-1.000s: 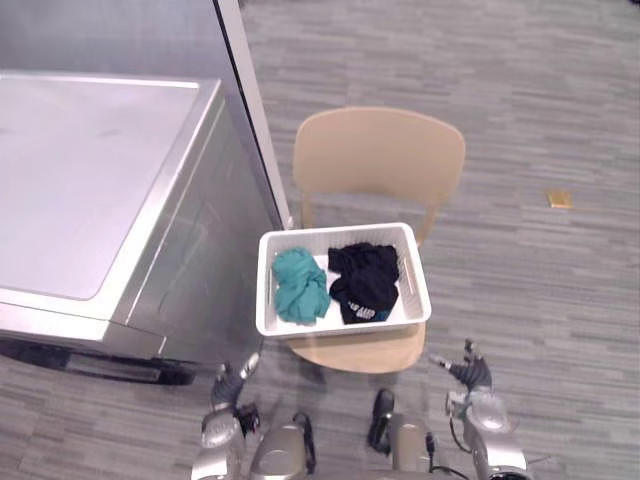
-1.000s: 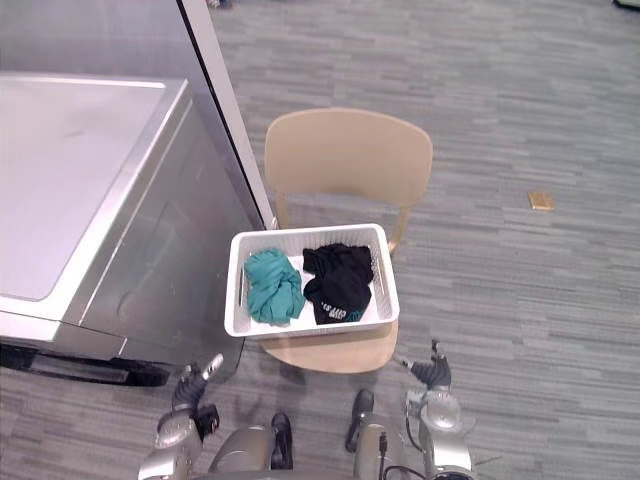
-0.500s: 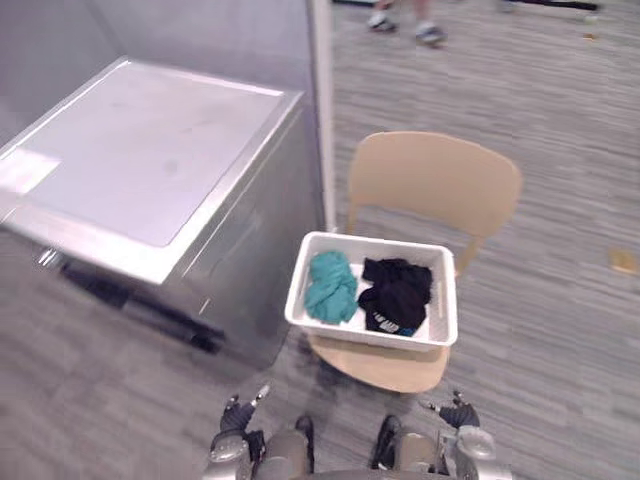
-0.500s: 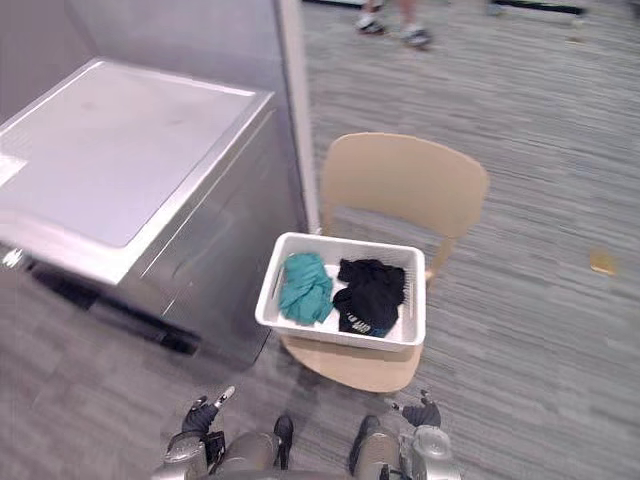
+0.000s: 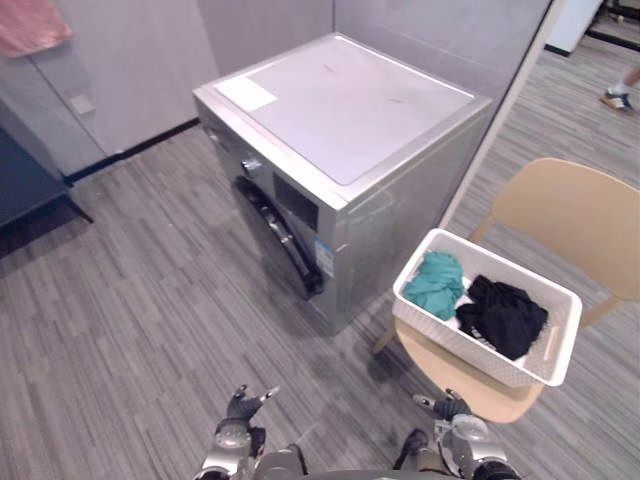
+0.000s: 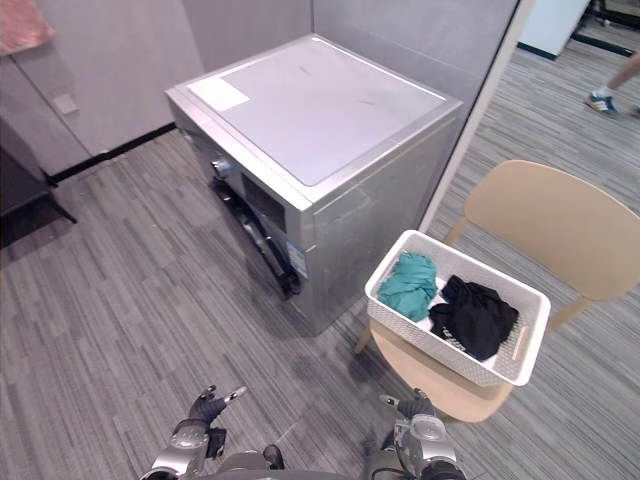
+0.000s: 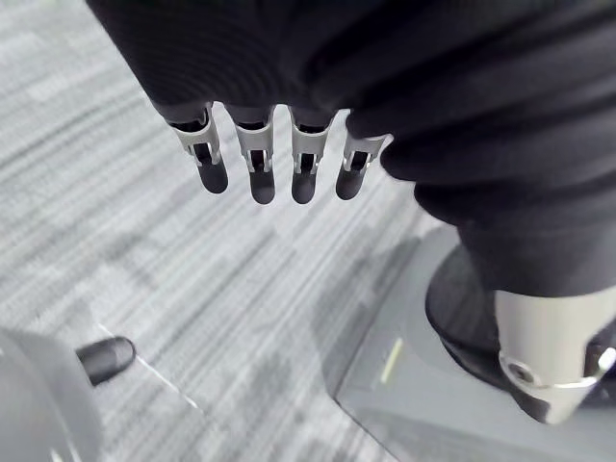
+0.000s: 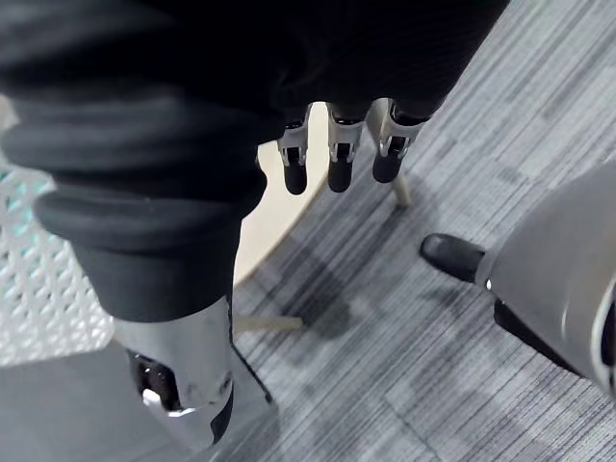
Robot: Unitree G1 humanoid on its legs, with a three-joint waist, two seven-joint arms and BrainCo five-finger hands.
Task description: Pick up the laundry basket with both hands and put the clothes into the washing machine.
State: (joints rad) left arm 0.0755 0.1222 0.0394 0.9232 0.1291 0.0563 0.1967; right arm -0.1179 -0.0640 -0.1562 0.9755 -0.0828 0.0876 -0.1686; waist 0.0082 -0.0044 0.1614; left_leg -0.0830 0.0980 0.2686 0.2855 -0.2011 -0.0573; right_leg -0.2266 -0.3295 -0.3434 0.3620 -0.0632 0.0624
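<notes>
A white laundry basket [image 5: 428, 322] rests on the seat of a tan chair [image 5: 572, 214], right of the washing machine [image 5: 340, 110]. Inside it a teal garment [image 5: 435, 284] lies beside a black garment [image 5: 503, 316]. The machine's dark round door [image 5: 281, 240] faces left and looks shut. My left hand [image 5: 240, 406] hangs low over the floor, well left of the basket, with its fingers [image 7: 255, 166] straight and empty. My right hand [image 5: 451, 408] hangs just in front of the chair seat [image 8: 279, 204], its fingers [image 8: 332, 156] straight, holding nothing.
A slanted white partition edge [image 5: 500, 130] runs behind the machine and chair. A person's shoe [image 5: 617, 100] is at the far right. Dark furniture [image 5: 25, 190] stands at the left wall and a pink cloth [image 5: 30, 25] hangs above it. Grey plank floor [image 5: 150, 320] spreads before the machine.
The whole picture has swung, so the camera moved: the machine's front and door now show and the basket sits further right. Basket, clothes and chair have not moved; both hands stay low.
</notes>
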